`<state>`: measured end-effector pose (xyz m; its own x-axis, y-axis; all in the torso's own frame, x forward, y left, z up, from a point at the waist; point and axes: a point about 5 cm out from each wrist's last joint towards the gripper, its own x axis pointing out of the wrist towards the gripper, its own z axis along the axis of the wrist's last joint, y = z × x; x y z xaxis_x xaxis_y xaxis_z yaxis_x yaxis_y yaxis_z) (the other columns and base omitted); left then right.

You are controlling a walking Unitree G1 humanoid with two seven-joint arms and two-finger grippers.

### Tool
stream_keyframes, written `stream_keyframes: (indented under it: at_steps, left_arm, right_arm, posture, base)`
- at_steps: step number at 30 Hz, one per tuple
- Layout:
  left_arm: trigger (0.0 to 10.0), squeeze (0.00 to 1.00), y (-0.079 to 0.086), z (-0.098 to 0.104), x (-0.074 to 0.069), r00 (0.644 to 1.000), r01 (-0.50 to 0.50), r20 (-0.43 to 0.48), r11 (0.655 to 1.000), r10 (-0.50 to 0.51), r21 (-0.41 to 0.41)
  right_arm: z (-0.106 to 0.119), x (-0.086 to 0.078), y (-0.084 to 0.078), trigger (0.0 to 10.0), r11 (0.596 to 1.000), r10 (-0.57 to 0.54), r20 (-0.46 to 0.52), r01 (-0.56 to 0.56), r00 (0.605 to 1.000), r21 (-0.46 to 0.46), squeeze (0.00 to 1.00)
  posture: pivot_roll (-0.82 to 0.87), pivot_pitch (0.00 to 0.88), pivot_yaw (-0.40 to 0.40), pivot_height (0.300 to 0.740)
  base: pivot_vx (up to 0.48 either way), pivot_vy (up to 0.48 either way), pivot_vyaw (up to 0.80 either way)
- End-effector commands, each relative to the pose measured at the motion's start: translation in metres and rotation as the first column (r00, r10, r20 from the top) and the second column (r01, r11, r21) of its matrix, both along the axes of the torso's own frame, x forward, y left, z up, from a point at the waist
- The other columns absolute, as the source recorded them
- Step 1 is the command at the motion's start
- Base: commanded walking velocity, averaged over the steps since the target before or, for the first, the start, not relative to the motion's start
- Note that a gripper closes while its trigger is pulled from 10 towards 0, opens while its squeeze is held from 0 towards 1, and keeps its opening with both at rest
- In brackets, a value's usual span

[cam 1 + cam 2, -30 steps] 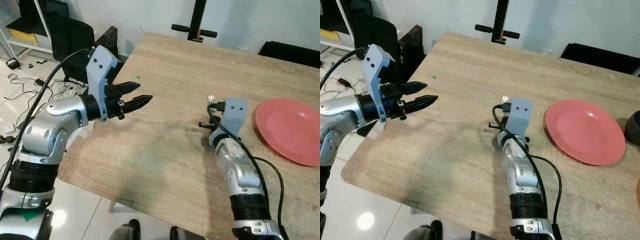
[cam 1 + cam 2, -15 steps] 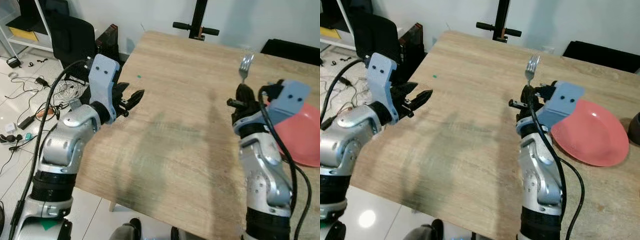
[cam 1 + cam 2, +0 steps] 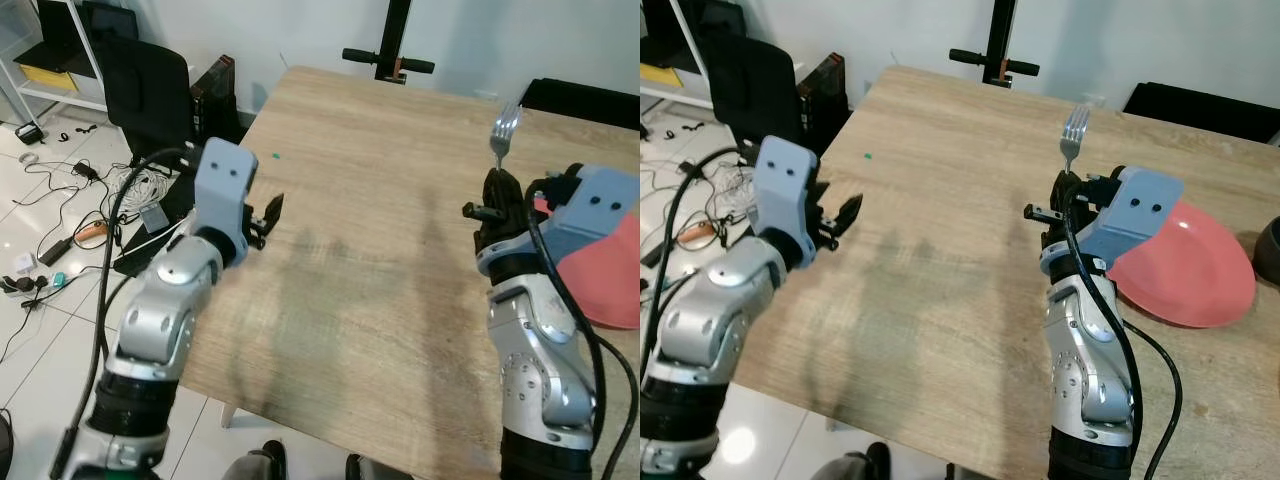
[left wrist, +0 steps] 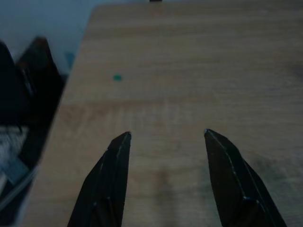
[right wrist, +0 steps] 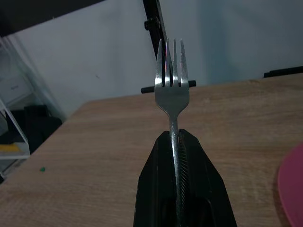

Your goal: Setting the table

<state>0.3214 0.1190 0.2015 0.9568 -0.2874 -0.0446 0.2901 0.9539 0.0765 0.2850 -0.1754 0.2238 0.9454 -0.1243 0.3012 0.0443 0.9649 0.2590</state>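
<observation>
Wood-grain table (image 3: pixel 350 260) beside a white tiled floor (image 3: pixel 40 290) with cables and a black chair (image 3: pixel 150 80). Left tool (image 4: pixel 163 142) hovers over the table's left edge, fingers spread, nothing between them; small green dot (image 4: pixel 117 77) on the table ahead of it. Right tool (image 5: pixel 177 156) raised above the table, pinching a fork (image 5: pixel 172 85) nearly level, tines forward. Pink plate (image 3: pixel 1200 275) lies just right of it.

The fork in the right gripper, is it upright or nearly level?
Nearly level. The fork is held with its tines pointing forward above the wooden table, its handle clamped between the shut jaws of the right gripper, beside the pink plate.
</observation>
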Motion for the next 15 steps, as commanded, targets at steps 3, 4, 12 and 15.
stream_keyframes:
  at_steps: [3,4,12,15]
  left_arm:
    - [10.0,0.00,0.006,-0.004,0.000,0.997,-0.076,-0.029,0.997,0.076,-0.003]
    - [10.0,0.00,0.006,-0.004,0.000,0.997,-0.076,-0.029,0.997,0.076,-0.003]
    - [10.0,0.00,0.036,0.004,0.003,0.977,-0.209,0.043,0.976,0.207,0.058]
    - [10.0,0.00,0.040,0.001,0.000,0.974,-0.222,0.039,0.975,0.221,0.017]
  right_arm:
    - [-0.007,0.000,-0.002,10.0,1.000,-0.013,-0.037,0.013,0.999,-0.011,0.00]
    - [-0.007,0.000,-0.002,10.0,1.000,-0.013,-0.037,0.013,0.999,-0.011,0.00]
    - [-0.013,0.002,-0.004,10.0,0.999,-0.028,-0.069,0.026,0.997,-0.033,0.00]
    - [-0.015,0.003,-0.001,10.0,0.999,-0.018,-0.075,0.016,0.997,-0.034,0.00]
  posture:
    - [-0.12,0.056,0.085,0.740]
    - [-0.12,0.056,0.085,0.740]
    - [-0.13,0.058,0.083,0.740]
    - [-0.12,0.056,0.075,0.740]
  base:
    - [0.000,0.000,0.00]
    - [0.000,0.000,0.00]
    - [0.000,0.000,0.00]
    - [0.000,0.000,0.00]
